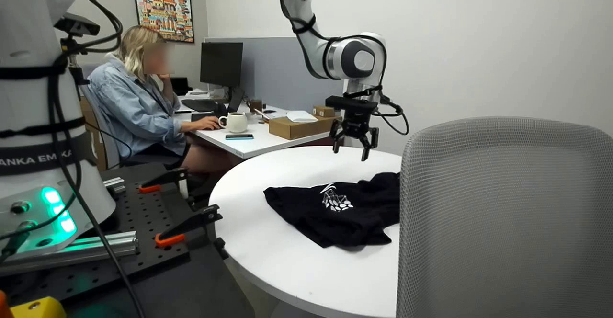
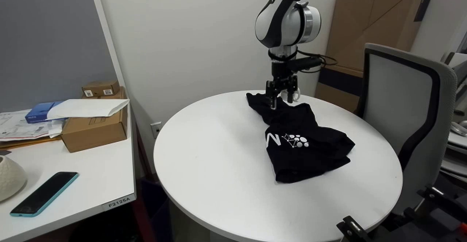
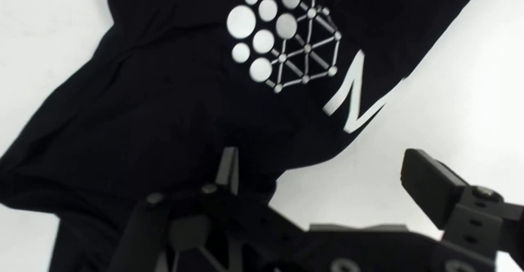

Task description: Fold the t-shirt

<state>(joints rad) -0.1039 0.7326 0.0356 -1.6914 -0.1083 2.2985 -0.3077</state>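
The black t-shirt (image 1: 354, 222) lies crumpled and bunched lengthwise on the round white table (image 1: 254, 255). It also shows in an exterior view (image 2: 306, 158), with its white print (image 2: 295, 141) facing up and the letter cut off at a folded edge. In an exterior view the chair hides one end of the shirt. My gripper (image 1: 350, 154) is open and empty, pointing down above the table. In the wrist view the jaws (image 3: 321, 155) are wide apart, one finger over the black fabric (image 3: 163, 100) and one over bare table beside the shirt's edge.
A grey mesh chair (image 1: 503, 222) stands against the table; it also shows in an exterior view (image 2: 401, 100). A desk (image 2: 91, 176) with cardboard boxes (image 2: 96, 129) and a phone (image 2: 45, 192) is beside the table. A person (image 1: 139, 97) sits at it. A small white object (image 2: 296, 95) is behind the gripper.
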